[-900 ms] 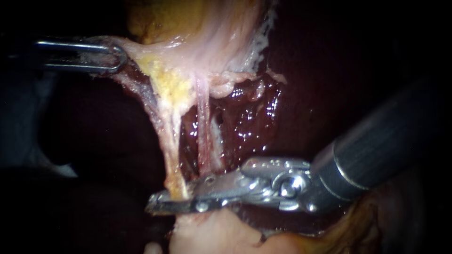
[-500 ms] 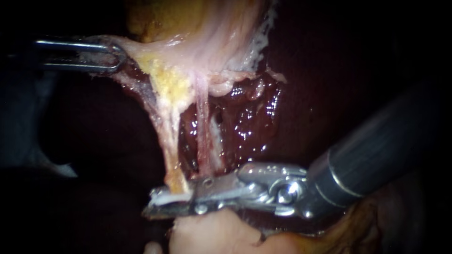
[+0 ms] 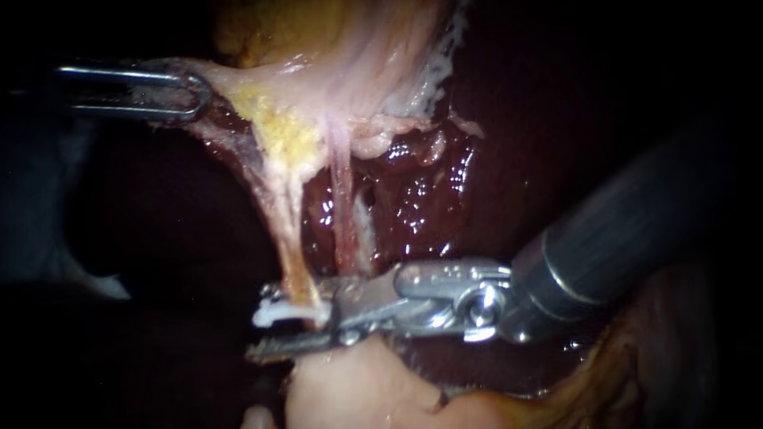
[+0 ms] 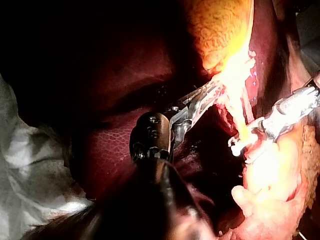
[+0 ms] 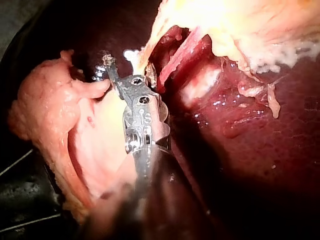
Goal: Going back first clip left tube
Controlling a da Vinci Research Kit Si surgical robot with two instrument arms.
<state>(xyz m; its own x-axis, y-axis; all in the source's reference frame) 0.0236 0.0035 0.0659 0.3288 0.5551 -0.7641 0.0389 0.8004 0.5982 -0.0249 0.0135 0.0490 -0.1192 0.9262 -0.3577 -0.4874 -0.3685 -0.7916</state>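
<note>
Liver [image 4: 107, 150] beside 1 crumpled pale sheet [image 4: 30, 165]
In the left wrist view the dark red liver's edge meets the wrinkled grey-white sheet, which folds up at its side; whether the sheet runs on beneath the liver is hidden.

Dark-shafted right instrument [image 3: 266, 332], shiny steel hinge with screws, left instrument [image 3: 195, 95] slim, silver, looped

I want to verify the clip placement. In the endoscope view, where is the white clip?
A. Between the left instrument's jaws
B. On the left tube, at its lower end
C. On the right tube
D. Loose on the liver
B: the white clip sits across the left tube, beside the jaws of the right instrument.
</note>
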